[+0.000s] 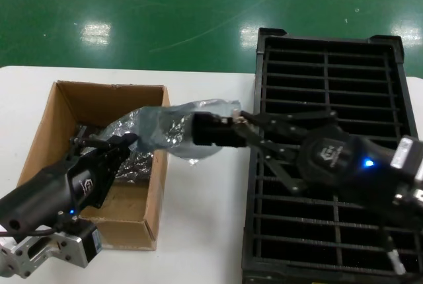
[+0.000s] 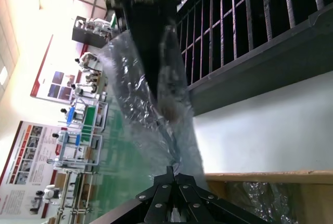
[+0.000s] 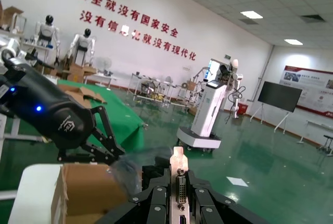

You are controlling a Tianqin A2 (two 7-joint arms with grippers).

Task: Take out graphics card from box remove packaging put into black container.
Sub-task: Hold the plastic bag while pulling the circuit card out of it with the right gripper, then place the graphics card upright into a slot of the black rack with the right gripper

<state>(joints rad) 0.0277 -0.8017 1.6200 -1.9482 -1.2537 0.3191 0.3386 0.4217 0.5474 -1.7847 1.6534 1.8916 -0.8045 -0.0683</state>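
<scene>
The graphics card (image 1: 210, 130) hangs in the air between the box (image 1: 155, 185) and the black container (image 1: 330, 185). Its dark far part is still inside the packaging (image 1: 165, 125). My right gripper (image 1: 242, 123) is shut on the card's silver bracket (image 3: 178, 157), which stands between the jaws in the right wrist view. My left gripper (image 1: 131, 141) is over the box and shut on the other end of the packaging (image 2: 151, 99). In the left wrist view the bag stretches away from my left gripper (image 2: 170, 172) toward the dark card (image 2: 156, 31).
More crinkly silver bags (image 1: 135, 165) lie inside the cardboard box (image 2: 270, 175). White table (image 1: 205, 218) lies between the box and the slotted tray (image 2: 250, 26). Green floor lies beyond the table's far edge.
</scene>
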